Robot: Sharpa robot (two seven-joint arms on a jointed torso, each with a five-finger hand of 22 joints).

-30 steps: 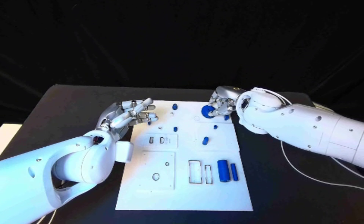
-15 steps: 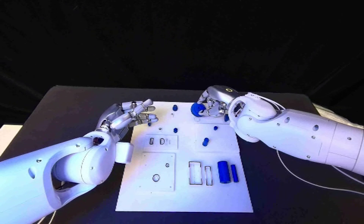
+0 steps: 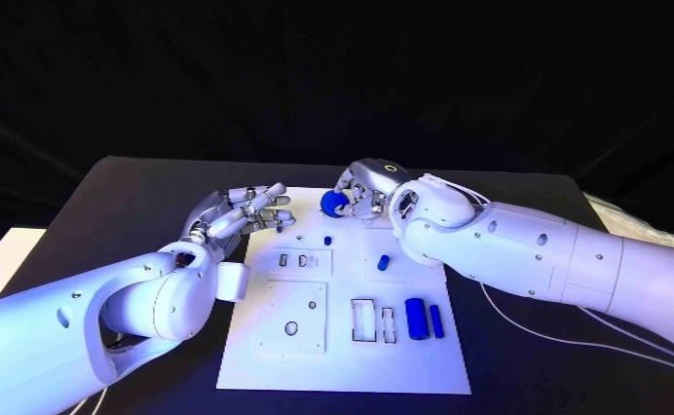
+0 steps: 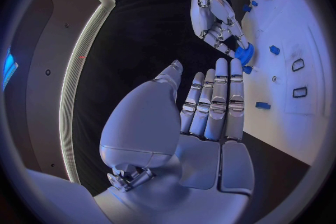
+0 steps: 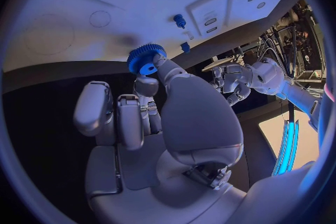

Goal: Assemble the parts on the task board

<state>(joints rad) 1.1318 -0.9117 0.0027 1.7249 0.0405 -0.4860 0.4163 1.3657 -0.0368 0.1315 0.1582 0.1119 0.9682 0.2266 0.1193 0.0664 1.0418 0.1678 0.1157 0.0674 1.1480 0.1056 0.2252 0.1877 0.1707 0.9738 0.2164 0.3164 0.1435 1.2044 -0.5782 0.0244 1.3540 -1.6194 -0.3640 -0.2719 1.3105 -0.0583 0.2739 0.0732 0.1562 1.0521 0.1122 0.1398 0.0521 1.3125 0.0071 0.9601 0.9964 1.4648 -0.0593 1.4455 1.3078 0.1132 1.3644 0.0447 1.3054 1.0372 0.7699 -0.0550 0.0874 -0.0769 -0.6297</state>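
— Where is the right hand (image 3: 368,193), and what does it hold?

— It is over the far edge of the task board (image 3: 346,357), near the middle of that edge. It pinches a blue gear (image 3: 334,204) between its fingertips. The right wrist view shows the same gear (image 5: 146,59), toothed round its rim and with a hole in its middle, held at the tips of the fingers (image 5: 150,85) above the white plate (image 5: 126,5).

— Does the gear touch the board?

— That cannot be told from the head view; the gear sits right at the board's far edge, under the hand.

— And the left hand (image 3: 242,212)?

— It is at the board's far left corner, holding nothing. Its fingers (image 4: 218,101) lie straight and side by side, and the thumb stands a little apart, as the left wrist view shows. From that view the right hand (image 4: 218,31) with the gear (image 4: 244,54) appears just beyond the left hand's fingertips.

— What else lies on the board?

— Two blue cylinders (image 3: 423,318) lie side by side near the right edge, just beside two narrow rectangular slots (image 3: 372,322). A small blue peg (image 3: 382,262) stands near the board's middle, and a smaller blue piece (image 3: 327,239) is farther up, towards the gear. A raised square plate with a round hole (image 3: 291,328) sits on the left half of the board.
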